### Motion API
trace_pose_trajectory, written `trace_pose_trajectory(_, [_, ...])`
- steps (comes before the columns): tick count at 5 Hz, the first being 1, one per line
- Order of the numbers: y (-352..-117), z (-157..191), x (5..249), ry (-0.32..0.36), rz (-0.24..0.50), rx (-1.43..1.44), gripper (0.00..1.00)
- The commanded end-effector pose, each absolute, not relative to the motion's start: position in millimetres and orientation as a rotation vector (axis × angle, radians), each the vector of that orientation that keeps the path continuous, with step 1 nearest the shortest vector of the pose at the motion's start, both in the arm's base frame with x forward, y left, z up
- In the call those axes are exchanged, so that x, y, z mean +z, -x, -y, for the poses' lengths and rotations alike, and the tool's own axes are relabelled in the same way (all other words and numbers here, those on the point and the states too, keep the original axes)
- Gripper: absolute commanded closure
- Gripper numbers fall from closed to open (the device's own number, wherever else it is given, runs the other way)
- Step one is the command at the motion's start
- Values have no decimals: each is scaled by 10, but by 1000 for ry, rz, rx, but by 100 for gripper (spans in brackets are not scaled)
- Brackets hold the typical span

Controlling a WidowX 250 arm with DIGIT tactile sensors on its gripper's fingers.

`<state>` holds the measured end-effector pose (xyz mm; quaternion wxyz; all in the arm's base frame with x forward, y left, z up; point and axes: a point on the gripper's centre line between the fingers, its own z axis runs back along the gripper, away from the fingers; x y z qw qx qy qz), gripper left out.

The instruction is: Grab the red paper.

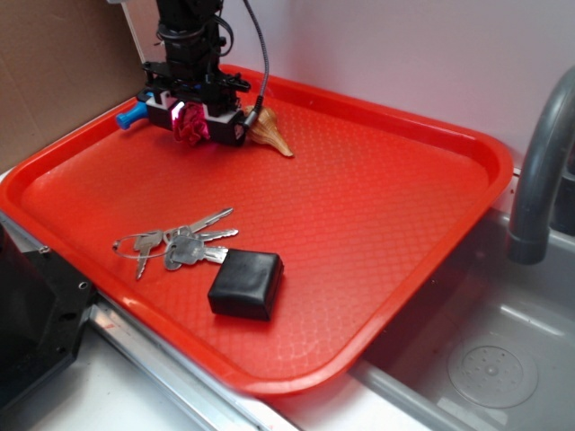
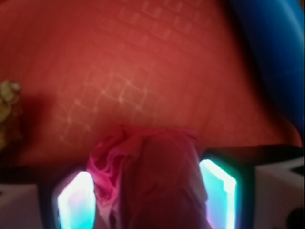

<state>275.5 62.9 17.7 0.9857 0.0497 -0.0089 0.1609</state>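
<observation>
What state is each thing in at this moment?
Gripper: shut on the paper, low over the tray's far left corner.
Paper: crumpled, between the fingers.
Shell: lying on the tray beside the gripper.
Keys: lying flat, fanned out, free.
Black box: lying flat by the keys, closed.
Blue object: lying at the tray's far left edge, partly hidden.
Tray: flat, over the sink edge.
</observation>
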Motion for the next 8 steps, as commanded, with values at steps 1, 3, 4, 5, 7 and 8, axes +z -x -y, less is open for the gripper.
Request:
trace_pose_trajectory(1, [-2691, -356, 727, -60, 123, 204, 100])
trace_pose_trajectory(3, [-2222, -22, 1735, 43, 200, 185, 100])
trace_pose_trajectory(4, [-2092, 123, 2230, 57, 220, 142, 100])
trace_pose_trajectory(5, [-1913, 103, 2323, 67, 208, 134, 100])
trace_pose_trajectory(7, [-1862, -40, 1951, 48, 191, 132, 0])
trace_pose_trajectory(8, [-2090, 37, 1539, 71, 169, 72, 0])
